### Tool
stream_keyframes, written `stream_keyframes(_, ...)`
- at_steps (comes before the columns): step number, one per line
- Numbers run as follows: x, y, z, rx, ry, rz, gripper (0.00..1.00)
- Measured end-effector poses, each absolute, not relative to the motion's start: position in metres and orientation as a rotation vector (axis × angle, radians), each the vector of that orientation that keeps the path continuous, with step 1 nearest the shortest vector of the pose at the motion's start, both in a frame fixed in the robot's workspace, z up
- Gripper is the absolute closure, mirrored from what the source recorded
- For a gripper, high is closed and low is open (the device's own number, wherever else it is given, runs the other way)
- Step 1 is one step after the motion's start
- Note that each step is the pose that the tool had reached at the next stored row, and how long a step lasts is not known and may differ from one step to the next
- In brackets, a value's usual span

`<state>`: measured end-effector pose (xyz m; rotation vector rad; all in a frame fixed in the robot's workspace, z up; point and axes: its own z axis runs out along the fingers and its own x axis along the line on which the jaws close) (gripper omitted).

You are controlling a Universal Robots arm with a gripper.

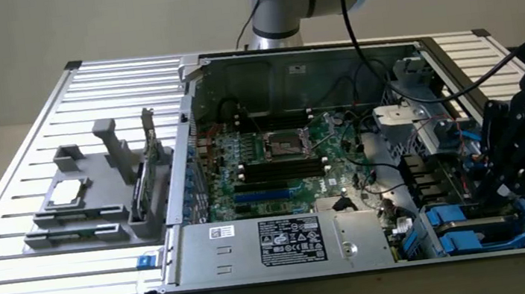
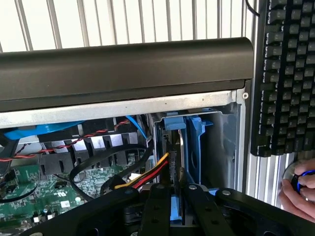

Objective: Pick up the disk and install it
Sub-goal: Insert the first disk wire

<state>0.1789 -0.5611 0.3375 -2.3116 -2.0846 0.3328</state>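
The disk (image 2: pixel 171 147) stands on edge in the drive bay of the open computer case (image 1: pixel 358 274), a thin dark slab with a blue carrier along its rim. My gripper (image 2: pixel 176 197) reaches down into that bay, and its black fingers (image 2: pixel 156 206) are shut on the disk's near edge, with blue plastic showing between them. In the exterior view the gripper (image 1: pixel 501 189) hangs over the case's corner on the exterior view's right, just above the blue carriers (image 1: pixel 454 235) in the bays. The disk's label is hidden.
A bundle of yellow, red and black cables (image 2: pixel 147 173) runs beside the bay. The motherboard (image 1: pixel 275 160) and power supply (image 1: pixel 284 240) fill the case. A grey fixture (image 1: pixel 74 204) stands on the slatted table. A keyboard (image 2: pixel 290 73) and a person's hand (image 2: pixel 300 192) lie beside the case.
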Motion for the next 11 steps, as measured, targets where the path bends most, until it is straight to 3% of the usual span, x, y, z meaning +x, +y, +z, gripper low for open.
stream_keyframes(11,0.1817,-0.5559,0.3384,-2.321,-2.089,0.36,0.84)
